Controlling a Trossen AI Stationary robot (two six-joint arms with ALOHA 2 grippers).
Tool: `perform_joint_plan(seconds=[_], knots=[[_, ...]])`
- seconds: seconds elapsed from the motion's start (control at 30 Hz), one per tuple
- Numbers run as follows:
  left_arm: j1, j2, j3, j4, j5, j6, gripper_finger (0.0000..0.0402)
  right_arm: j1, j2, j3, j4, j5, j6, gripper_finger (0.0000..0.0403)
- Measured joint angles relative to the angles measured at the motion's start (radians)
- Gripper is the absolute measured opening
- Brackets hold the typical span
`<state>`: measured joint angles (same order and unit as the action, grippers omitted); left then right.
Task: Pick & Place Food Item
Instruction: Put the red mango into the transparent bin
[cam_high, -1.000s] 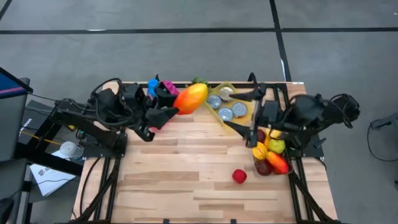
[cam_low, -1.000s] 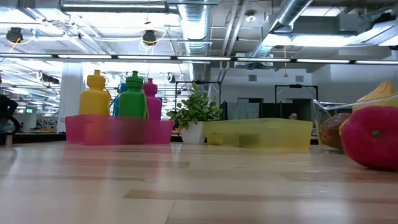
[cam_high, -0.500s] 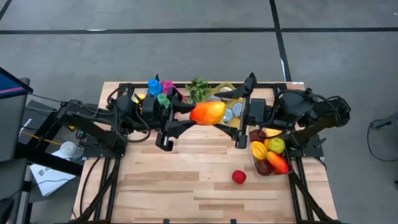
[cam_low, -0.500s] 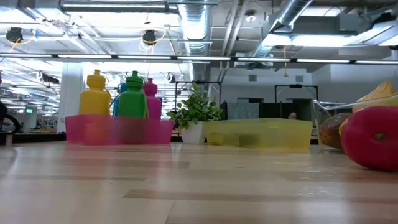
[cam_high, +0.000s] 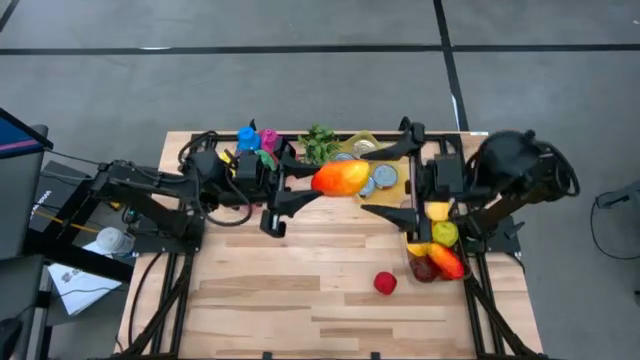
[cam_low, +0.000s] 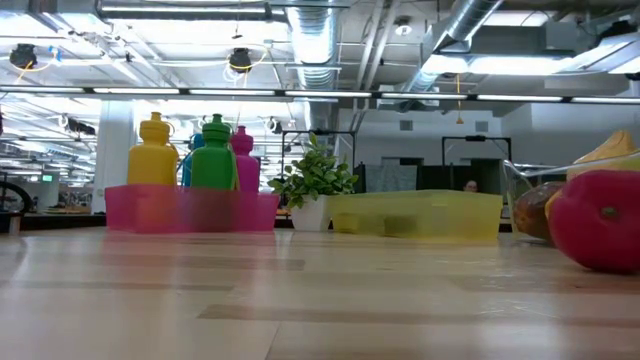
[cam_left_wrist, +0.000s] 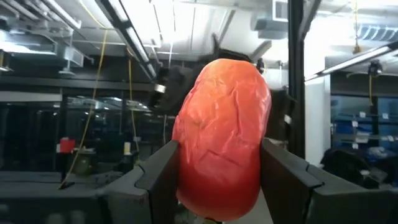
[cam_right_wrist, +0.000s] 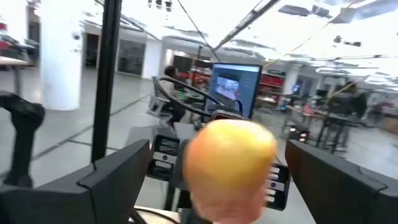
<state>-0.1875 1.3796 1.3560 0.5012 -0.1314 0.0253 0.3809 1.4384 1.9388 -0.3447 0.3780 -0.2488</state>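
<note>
**Midair, a mango between two hands**

Clearly the mango is clamped between the fingers of the left hand, held aloft over the far part of the wooden surface. Its long axis runs out ahead of that hand, toward the right hand, which faces it just beyond its tip with fingers spread wide and empty. So the right hand looks placed to receive it. Beside the right hand sit a yellow tray of cans and a clear fruit bin; a red apple lies loose nearby.

Bottles in pink bin, beside plant.
</note>
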Motion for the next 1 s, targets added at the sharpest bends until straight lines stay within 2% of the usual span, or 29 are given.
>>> perform_joint_plan(seconds=[0.1,0.4,0.57,0.7,0.9,1.0], knots=[[0.013,0.011,0.001,-0.011,0.009,-0.005,0.0180,-0.009,-0.002,-0.001,-0.002,-0.069,0.037,0.0370],[0.020,0.033,0.002,0.017,0.026,-0.002,0.0180,-0.044,0.023,-0.002,-0.011,-0.069,0.034,0.0369],[0.021,0.043,0.001,0.017,0.027,-0.002,0.0180,-0.060,0.021,-0.003,-0.026,-0.067,0.040,0.0351],[0.021,0.045,0.001,0.012,0.026,-0.003,0.0180,-0.061,0.023,-0.003,-0.046,-0.068,0.040,0.0317],[0.021,0.045,0.001,0.011,0.024,-0.001,0.0180,-0.063,0.023,-0.003,-0.073,-0.068,0.050,0.0219],[0.022,0.045,0.001,0.008,0.025,-0.006,0.0180,-0.063,0.022,-0.003,-0.077,-0.068,0.057,0.0208]])
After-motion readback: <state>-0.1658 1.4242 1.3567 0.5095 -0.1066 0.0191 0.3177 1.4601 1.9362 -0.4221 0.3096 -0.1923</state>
